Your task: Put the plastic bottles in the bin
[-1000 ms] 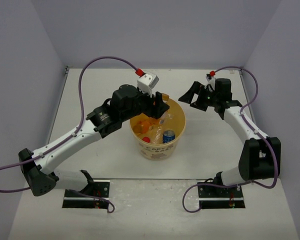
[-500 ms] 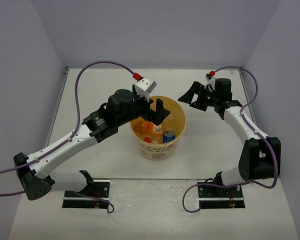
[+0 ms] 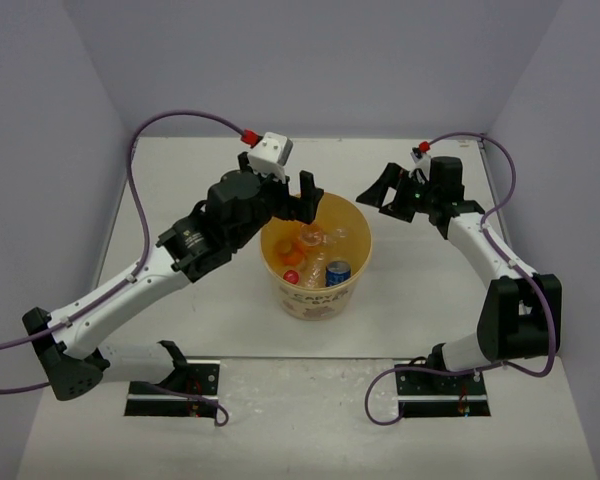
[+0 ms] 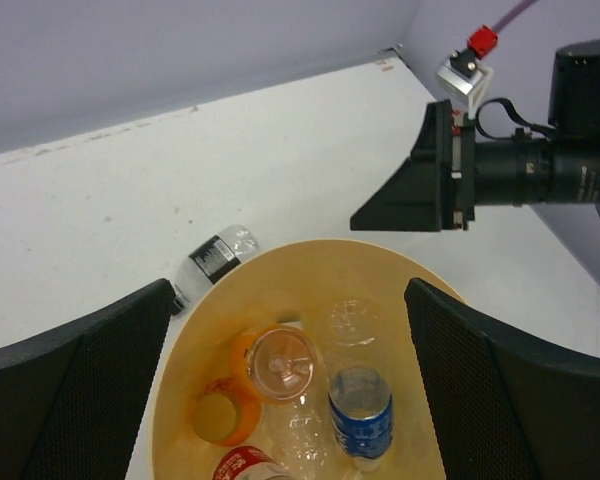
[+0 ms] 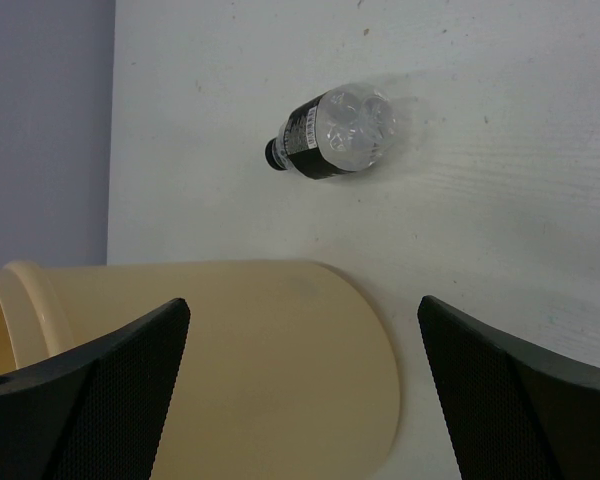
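Note:
The yellow-orange bin (image 3: pixel 317 290) stands mid-table and holds several plastic bottles. They are a blue-labelled one (image 4: pixel 361 418), two short orange ones (image 4: pixel 216 417), a clear unlabelled one (image 4: pixel 346 322) and a red-labelled one (image 4: pixel 242 466). My left gripper (image 3: pixel 298 200) hangs open and empty over the bin's far left rim (image 4: pixel 288 290). A clear bottle with a black label (image 5: pixel 335 132) lies on the table just beyond the bin (image 4: pixel 216 257). My right gripper (image 3: pixel 385 198) is open and empty to the right of the bin, facing the bin's wall (image 5: pixel 230 370).
Grey walls close in the white table (image 3: pixel 180 190) at the back and on both sides. The right gripper (image 4: pixel 410 192) shows in the left wrist view, past the bin's far right rim. Purple cables (image 3: pixel 145 170) arc above both arms.
My left gripper has opened and drawn back to the left from above the bin's middle. A clear bottle now lies among the others in the bin. The right arm has not moved.

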Motion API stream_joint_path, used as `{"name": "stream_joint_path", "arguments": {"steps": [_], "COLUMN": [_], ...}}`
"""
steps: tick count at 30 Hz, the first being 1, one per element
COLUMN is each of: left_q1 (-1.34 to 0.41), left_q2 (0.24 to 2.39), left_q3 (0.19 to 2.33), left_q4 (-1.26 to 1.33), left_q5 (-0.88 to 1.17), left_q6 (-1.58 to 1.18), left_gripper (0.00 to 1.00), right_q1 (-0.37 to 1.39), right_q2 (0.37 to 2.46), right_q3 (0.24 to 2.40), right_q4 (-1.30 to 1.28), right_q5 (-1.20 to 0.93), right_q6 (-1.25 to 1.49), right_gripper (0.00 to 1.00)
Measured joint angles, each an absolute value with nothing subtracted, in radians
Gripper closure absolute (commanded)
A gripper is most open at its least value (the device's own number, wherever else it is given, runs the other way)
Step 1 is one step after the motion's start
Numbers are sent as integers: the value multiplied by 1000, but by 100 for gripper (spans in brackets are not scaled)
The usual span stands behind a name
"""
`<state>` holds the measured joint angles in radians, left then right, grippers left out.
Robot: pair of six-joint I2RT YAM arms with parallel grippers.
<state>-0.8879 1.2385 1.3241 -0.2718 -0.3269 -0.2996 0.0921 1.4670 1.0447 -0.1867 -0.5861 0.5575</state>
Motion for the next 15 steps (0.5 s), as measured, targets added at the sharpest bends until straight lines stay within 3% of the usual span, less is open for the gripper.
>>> {"name": "stream_joint_path", "arguments": {"steps": [5,15], "left_q1": [-824,-478], "left_q2": [1238,1291], "left_q3": [1386,1440], "left_q4": [-272,-275], "left_q5": [-407,-334], "left_q6": [-302,-356], "left_gripper": [0,0], "right_q1": [92,92], "right_q2": [1467,1465], "right_q3": [1045,1044], "right_q4": [-187,-194], "right_q5": [-586,-585], "right_q6": [557,546], "right_gripper": [1,1]}}
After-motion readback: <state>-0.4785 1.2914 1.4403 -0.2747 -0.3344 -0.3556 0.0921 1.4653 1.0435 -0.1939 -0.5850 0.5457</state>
